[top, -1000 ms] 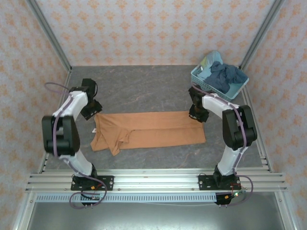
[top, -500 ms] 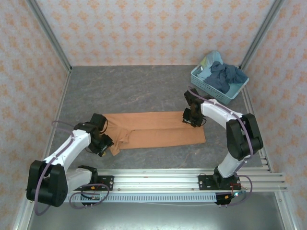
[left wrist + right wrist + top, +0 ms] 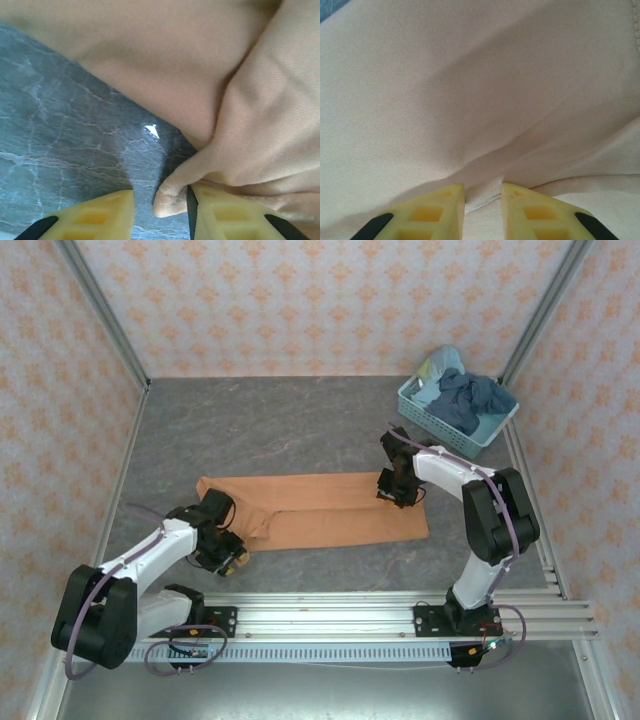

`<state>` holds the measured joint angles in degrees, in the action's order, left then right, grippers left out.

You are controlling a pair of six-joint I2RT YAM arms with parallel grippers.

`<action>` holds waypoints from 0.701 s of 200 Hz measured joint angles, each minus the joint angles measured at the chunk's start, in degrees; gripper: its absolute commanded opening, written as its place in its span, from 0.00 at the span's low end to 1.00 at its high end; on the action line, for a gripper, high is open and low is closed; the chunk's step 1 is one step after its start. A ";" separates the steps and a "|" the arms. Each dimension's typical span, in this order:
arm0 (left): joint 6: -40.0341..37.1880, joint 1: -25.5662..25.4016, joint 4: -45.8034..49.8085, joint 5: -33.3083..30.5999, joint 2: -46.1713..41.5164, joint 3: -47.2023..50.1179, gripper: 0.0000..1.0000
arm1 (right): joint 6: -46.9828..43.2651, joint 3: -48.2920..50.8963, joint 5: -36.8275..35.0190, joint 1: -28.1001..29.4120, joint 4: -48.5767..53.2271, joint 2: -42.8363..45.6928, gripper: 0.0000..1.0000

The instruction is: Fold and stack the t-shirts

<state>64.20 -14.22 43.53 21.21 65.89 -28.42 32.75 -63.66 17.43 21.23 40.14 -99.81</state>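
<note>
The orange-tan t-shirt (image 3: pixel 330 508) lies folded into a long strip across the middle of the table, with no print showing. My left gripper (image 3: pixel 229 551) sits low at the strip's near-left corner. In the left wrist view that gripper (image 3: pixel 160 211) is open, and a small folded tip of the shirt (image 3: pixel 172 197) rests against its right finger with bare table beside it. My right gripper (image 3: pixel 397 490) is down on the strip's far-right part. In the right wrist view it (image 3: pixel 483 206) is part open over a raised ridge of the cloth (image 3: pixel 482 192). Dusty blue shirts (image 3: pixel 472 395) lie heaped in the basket.
The light-blue lattice basket (image 3: pixel 437 418) stands at the back right corner, close behind the right arm. Grey marbled tabletop (image 3: pixel 280 425) stretches behind the shirt. Patterned walls and metal posts close in the sides, and an aluminium rail (image 3: pixel 320 612) runs along the near edge.
The left arm swung from the shirt's far-left corner down to its near-left corner. The right gripper slid slightly left along the far-right edge. The shirt's left end changed shape.
</note>
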 measured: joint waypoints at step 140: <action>-5.79 -1.55 8.57 -13.75 0.00 -16.28 0.00 | 2.56 -0.96 -1.11 -0.81 0.61 -3.63 0.22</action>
<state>58.41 -15.77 52.10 7.46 65.89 -44.71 35.31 -64.62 16.32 20.43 40.75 -103.44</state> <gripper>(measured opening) 0.041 0.225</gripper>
